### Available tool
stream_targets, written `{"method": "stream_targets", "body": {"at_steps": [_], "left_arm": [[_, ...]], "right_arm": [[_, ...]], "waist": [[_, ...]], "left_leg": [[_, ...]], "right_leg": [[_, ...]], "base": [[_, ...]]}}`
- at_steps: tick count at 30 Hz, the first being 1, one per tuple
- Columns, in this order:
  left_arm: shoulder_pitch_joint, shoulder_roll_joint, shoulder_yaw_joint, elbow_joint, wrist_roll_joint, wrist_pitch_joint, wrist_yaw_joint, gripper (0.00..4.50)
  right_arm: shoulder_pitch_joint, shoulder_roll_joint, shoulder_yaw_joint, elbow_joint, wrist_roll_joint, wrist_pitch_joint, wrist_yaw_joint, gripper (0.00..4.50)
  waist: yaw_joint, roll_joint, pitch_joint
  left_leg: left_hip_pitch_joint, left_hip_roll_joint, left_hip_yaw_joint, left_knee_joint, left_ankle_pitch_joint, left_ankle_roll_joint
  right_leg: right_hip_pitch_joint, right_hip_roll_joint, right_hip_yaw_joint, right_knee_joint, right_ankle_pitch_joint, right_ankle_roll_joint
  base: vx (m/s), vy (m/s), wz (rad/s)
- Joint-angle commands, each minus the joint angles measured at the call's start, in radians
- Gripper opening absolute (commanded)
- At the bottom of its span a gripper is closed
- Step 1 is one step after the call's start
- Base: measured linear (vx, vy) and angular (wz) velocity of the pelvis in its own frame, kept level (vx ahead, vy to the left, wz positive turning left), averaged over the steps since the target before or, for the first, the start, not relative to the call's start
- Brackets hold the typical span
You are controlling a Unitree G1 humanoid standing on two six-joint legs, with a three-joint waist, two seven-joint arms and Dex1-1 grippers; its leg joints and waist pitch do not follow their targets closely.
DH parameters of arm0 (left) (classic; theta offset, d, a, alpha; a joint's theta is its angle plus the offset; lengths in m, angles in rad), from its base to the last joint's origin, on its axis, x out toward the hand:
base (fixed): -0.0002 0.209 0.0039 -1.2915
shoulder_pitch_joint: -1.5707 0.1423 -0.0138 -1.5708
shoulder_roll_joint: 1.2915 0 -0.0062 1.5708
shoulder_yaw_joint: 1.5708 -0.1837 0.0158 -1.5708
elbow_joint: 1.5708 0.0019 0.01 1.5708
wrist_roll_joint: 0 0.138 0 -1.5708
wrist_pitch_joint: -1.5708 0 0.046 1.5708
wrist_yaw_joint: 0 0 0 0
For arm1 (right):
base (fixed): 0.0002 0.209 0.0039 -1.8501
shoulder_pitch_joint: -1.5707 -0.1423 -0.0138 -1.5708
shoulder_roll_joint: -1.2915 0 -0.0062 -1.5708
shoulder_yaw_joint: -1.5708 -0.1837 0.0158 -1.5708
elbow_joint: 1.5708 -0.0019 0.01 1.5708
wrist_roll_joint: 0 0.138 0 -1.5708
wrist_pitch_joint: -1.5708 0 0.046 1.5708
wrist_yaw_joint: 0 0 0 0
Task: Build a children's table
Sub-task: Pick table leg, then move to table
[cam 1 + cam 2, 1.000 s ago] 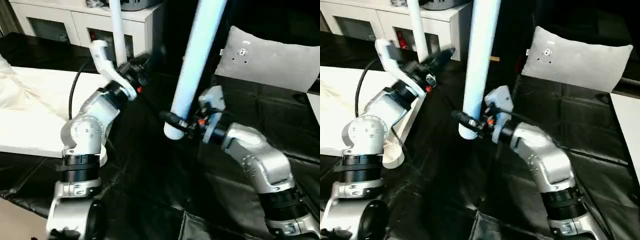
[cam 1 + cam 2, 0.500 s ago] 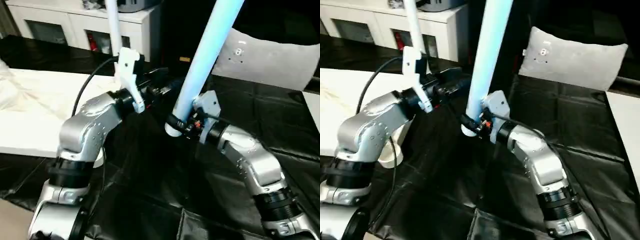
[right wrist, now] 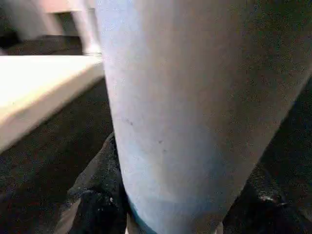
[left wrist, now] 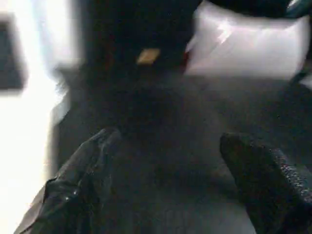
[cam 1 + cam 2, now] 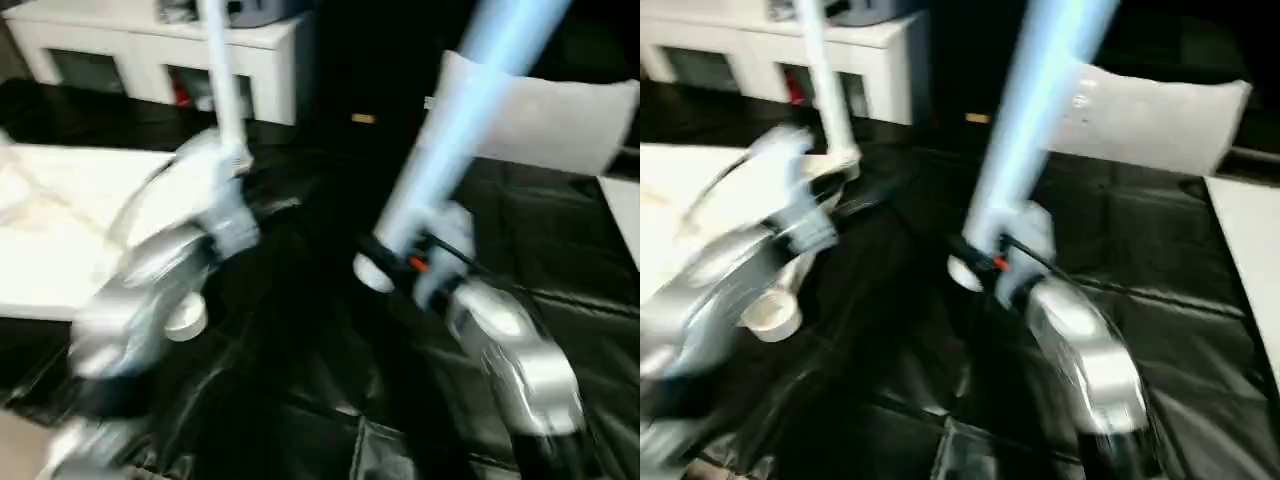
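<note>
The white table top lies at the left, with one white leg standing upright at its far corner and a round corner socket at its near corner. My right gripper is shut on the thick end of a second white leg, which leans up and to the right. In the right wrist view this leg sits between the black fingers. My left arm is blurred beside the table top. The left gripper stands open above the black sheet, with nothing between its fingers.
A grey-white cushion lies at the back right on the black sheet that covers the floor. A white cabinet stands at the back left. A white edge shows at the far right.
The leg in my right gripper has tilted from nearly upright to leaning right. My left arm came down a little and is blurred in motion. The view has also shifted.
</note>
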Motion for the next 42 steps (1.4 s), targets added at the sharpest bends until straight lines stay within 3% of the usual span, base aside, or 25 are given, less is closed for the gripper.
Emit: {"method": "stream_targets", "body": {"at_steps": [1, 8, 10, 12, 14, 15, 18, 21, 22, 24, 25, 26, 27, 28, 29, 30, 31, 32, 33, 34, 35, 38, 39, 40, 42], "left_arm": [[0.055, 0.003, -0.010, -0.014, 0.097, -0.049, 0.083, 3.81], [0.124, -0.088, -0.043, -0.096, 0.095, -0.070, 0.145, 3.81], [0.122, -0.109, -0.062, -0.093, 0.119, -0.073, 0.164, 3.81], [0.122, -0.109, -0.073, -0.086, 0.138, -0.083, 0.164, 3.81], [0.122, -0.105, -0.075, -0.085, 0.143, -0.078, 0.159, 3.81], [0.123, -0.105, -0.072, -0.087, 0.143, -0.076, 0.158, 3.81], [0.119, -0.099, -0.067, -0.087, 0.152, -0.069, 0.158, 3.81], [0.114, -0.099, -0.058, -0.085, 0.146, -0.058, 0.165, 3.81], [0.111, -0.104, -0.054, -0.087, 0.143, -0.053, 0.171, 3.81], [0.109, -0.108, -0.050, -0.088, 0.141, -0.052, 0.175, 3.81], [0.109, -0.107, -0.051, -0.088, 0.143, -0.053, 0.175, 3.81], [0.109, -0.106, -0.054, -0.089, 0.147, -0.054, 0.172, 3.81], [0.109, -0.107, -0.054, -0.090, 0.148, -0.054, 0.172, 3.81], [0.110, -0.107, -0.055, -0.092, 0.151, -0.054, 0.171, 3.81], [0.113, -0.109, -0.056, -0.095, 0.153, -0.054, 0.172, 3.81], [0.115, -0.110, -0.057, -0.098, 0.154, -0.054, 0.173, 3.81], [0.122, -0.112, -0.059, -0.104, 0.155, -0.052, 0.175, 3.81], [0.128, -0.113, -0.061, -0.109, 0.157, -0.050, 0.177, 3.81], [0.135, -0.114, -0.063, -0.114, 0.161, -0.048, 0.180, 3.81], [0.144, -0.115, -0.063, -0.124, 0.166, -0.045, 0.186, 3.81], [0.145, -0.116, -0.063, -0.125, 0.167, -0.045, 0.187, 3.81], [0.172, -0.121, -0.068, -0.154, 0.171, -0.038, 0.198, 3.81], [0.182, -0.120, -0.070, -0.163, 0.174, -0.036, 0.200, 3.81], [0.189, -0.121, -0.072, -0.171, 0.174, -0.033, 0.202, 3.81], [0.194, -0.124, -0.072, -0.180, 0.172, -0.027, 0.206, 3.81]], "right_arm": [[0.018, 0.000, -0.005, -0.072, -0.064, -0.023, -0.067, 1.92], [0.095, 0.004, -0.012, -0.187, -0.014, 0.021, -0.052, 1.92], [0.104, 0.048, -0.048, -0.176, 0.002, -0.027, -0.090, 1.92], [0.104, 0.049, -0.053, -0.163, -0.038, -0.062, -0.126, 1.92], [0.104, 0.057, -0.061, -0.164, -0.010, -0.055, -0.110, 1.92], [0.104, 0.058, -0.062, -0.164, -0.017, -0.056, -0.115, 1.92], [0.104, 0.055, -0.057, -0.160, -0.040, -0.081, -0.125, 1.92], [0.101, 0.043, -0.046, -0.161, -0.036, -0.002, -0.121, 1.92], [0.107, 0.029, -0.027, -0.150, -0.032, 0.026, -0.106, 1.92], [0.115, 0.025, -0.015, -0.142, -0.021, 0.009, -0.077, 1.92], [0.116, 0.027, -0.014, -0.140, -0.021, -0.001, -0.074, 1.92], [0.119, 0.029, -0.014, -0.141, -0.007, 0.010, -0.062, 1.92], [0.119, 0.024, -0.009, -0.140, -0.014, 0.007, -0.061, 1.92], [0.120, 0.011, 0.007, -0.138, -0.036, -0.005, -0.055, 1.92], [0.120, 0.002, 0.018, -0.134, -0.045, -0.004, -0.048, 1.92], [0.120, -0.003, 0.025, -0.131, -0.050, -0.007, -0.042, 1.92], [0.119, -0.009, 0.036, -0.128, -0.057, -0.011, -0.034, 1.92], [0.117, -0.006, 0.037, -0.131, -0.050, -0.005, -0.029, 1.92], [0.115, -0.005, 0.039, -0.135, -0.042, -0.003, -0.021, 1.92], [0.110, -0.010, 0.046, -0.136, -0.041, 0.000, -0.016, 1.92], [0.109, -0.011, 0.047, -0.135, -0.043, 0.000, -0.017, 1.92], [0.096, -0.028, 0.051, -0.128, -0.026, 0.025, 0.015, 1.92], [0.091, -0.033, 0.055, -0.129, -0.019, 0.033, 0.025, 1.92], [0.088, -0.040, 0.060, -0.130, -0.016, 0.036, 0.032, 1.92], [0.086, -0.051, 0.069, -0.129, -0.034, 0.028, 0.039, 1.92]], "waist": [[-0.006, 0.023, -0.063], [-0.010, 0.020, -0.060], [-0.011, 0.022, -0.061], [0.003, 0.003, -0.064], [0.016, -0.004, -0.072], [0.023, -0.015, -0.067], [0.023, -0.008, -0.057], [-0.018, 0.018, -0.060], [-0.065, 0.046, -0.051], [-0.077, 0.036, -0.044], [-0.071, 0.039, -0.030], [-0.057, 0.019, -0.027], [-0.056, 0.005, -0.042], [-0.030, -0.016, -0.055], [-0.008, -0.020, -0.071], [-0.010, 0.002, -0.072], [-0.016, -0.007, -0.066], [-0.014, -0.010, -0.054], [-0.013, -0.015, -0.059], [-0.026, 0.014, -0.053], [-0.044, 0.025, -0.059], [-0.074, 0.037, -0.071], [-0.079, 0.037, -0.057], [-0.067, 0.012, -0.047], [-0.050, 0.010, -0.054]], "left_leg": [[0.005, 0.044, -0.017, -0.079, -0.225, -0.002], [0.004, 0.049, -0.019, -0.085, -0.264, 0.024], [0.050, 0.029, 0.039, -0.046, -0.261, -0.027], [0.040, 0.015, 0.047, -0.045, -0.258, -0.040], [0.032, -0.002, 0.053, -0.009, -0.252, 0.007], [0.004, -0.018, 0.030, 0.034, -0.232, 0.038], [-0.037, -0.029, -0.046, 0.072, -0.160, 0.039], [0.048, -0.039, -0.027, -0.005, -0.217, 0.059], [0.087, 0.026, 0.008, -0.082, -0.413, 0.143], [0.059, 0.101, 0.042, -0.146, -0.520, 0.187], [0.043, 0.114, 0.055, -0.168, -0.556, 0.168], [0.060, 0.126, 0.093, -0.189, -0.710, 0.049], [0.084, 0.096, 0.097, -0.161, -0.704, -0.013], [0.015, 0.035, 0.039, -0.091, -0.572, -0.016], [-0.028, 0.021, -0.049, 0.143, -0.285, 0.036], [-0.060, 0.010, -0.101, 0.187, -0.179, 0.032], [-0.081, -0.006, -0.123, 0.185, -0.099, -0.004], [-0.058, -0.027, -0.105, 0.134, -0.039, 0.002], [-0.051, -0.037, -0.089, 0.094, 0.015, 0.026], [-0.033, -0.019, -0.056, -0.023, 0.027, 0.185], [-0.013, -0.008, -0.048, -0.040, -0.025, 0.232], [0.041, 0.004, -0.073, -0.076, -0.066, 0.435], [0.031, 0.007, -0.064, -0.103, -0.096, 0.462], [-0.018, -0.036, -0.103, -0.128, -0.131, 0.505], [-0.006, -0.090, -0.090, -0.107, -0.108, 0.487]], "right_leg": [[0.049, -0.078, 0.054, -0.110, -0.442, -0.005], [0.053, -0.084, 0.057, -0.112, -0.417, -0.027], [0.001, -0.045, 0.109, -0.146, -0.517, 0.017], [0.009, -0.034, 0.148, -0.126, -0.561, 0.058], [0.014, -0.047, 0.237, -0.121, -0.578, 0.034], [0.045, -0.080, 0.307, -0.138, -0.625, -0.007], [0.068, -0.086, 0.379, -0.145, -0.689, -0.069], [-0.024, 0.059, 0.308, -0.117, -0.588, -0.023], [-0.081, 0.071, 0.152, -0.019, -0.408, -0.044], [-0.035, -0.002, 0.034, 0.110, -0.210, -0.073], [-0.020, -0.021, 0.013, 0.127, -0.187, -0.075], [0.021, -0.060, 0.009, 0.140, -0.286, -0.029], [0.026, -0.077, 0.037, 0.095, -0.370, -0.026], [0.083, -0.181, 0.096, -0.007, -0.479, 0.002], [0.096, -0.397, 0.240, -0.129, -0.550, -0.079], [0.120, -0.407, 0.241, -0.123, -0.542, -0.111], [0.103, -0.338, 0.179, -0.118, -0.485, -0.137], [0.073, -0.240, 0.110, -0.118, -0.429, -0.190], [0.068, -0.190, 0.086, -0.112, -0.408, -0.203], [0.037, -0.078, 0.053, -0.082, -0.410, -0.186], [0.029, -0.039, 0.040, -0.056, -0.409, -0.168], [0.015, -0.002, 0.007, 0.006, -0.172, -0.118], [0.003, 0.010, -0.008, 0.033, -0.163, -0.074], [0.045, 0.009, -0.031, 0.045, -0.144, -0.015], [0.031, -0.035, -0.009, -0.009, -0.161, 0.036]], "base": [[0.000, 0.000, 0.00], [0.000, 0.000, 0.00], [-0.003, 0.009, -0.10], [-0.002, 0.022, -0.44], [0.002, 0.054, -0.51], [-0.003, 0.072, -0.49], [-0.011, 0.150, -0.66], [-0.032, 0.230, -0.56], [-0.080, 0.252, -0.44], [-0.098, 0.265, -0.51], [-0.100, 0.224, -0.63], [-0.066, 0.152, -0.71], [-0.066, 0.152, -0.71], [-0.039, 0.114, -0.58], [-0.039, 0.111, -0.40], [-0.039, 0.111, -0.40], [-0.025, 0.101, -0.26], [-0.033, 0.109, -0.09], [-0.033, 0.109, -0.09], [-0.033, 0.180, 0.09], [-0.029, 0.187, 0.13], [-0.035, 0.188, 0.09], [-0.043, 0.207, 0.06], [-0.059, 0.184, 0.06], [-0.074, 0.138, 0.37]]}}
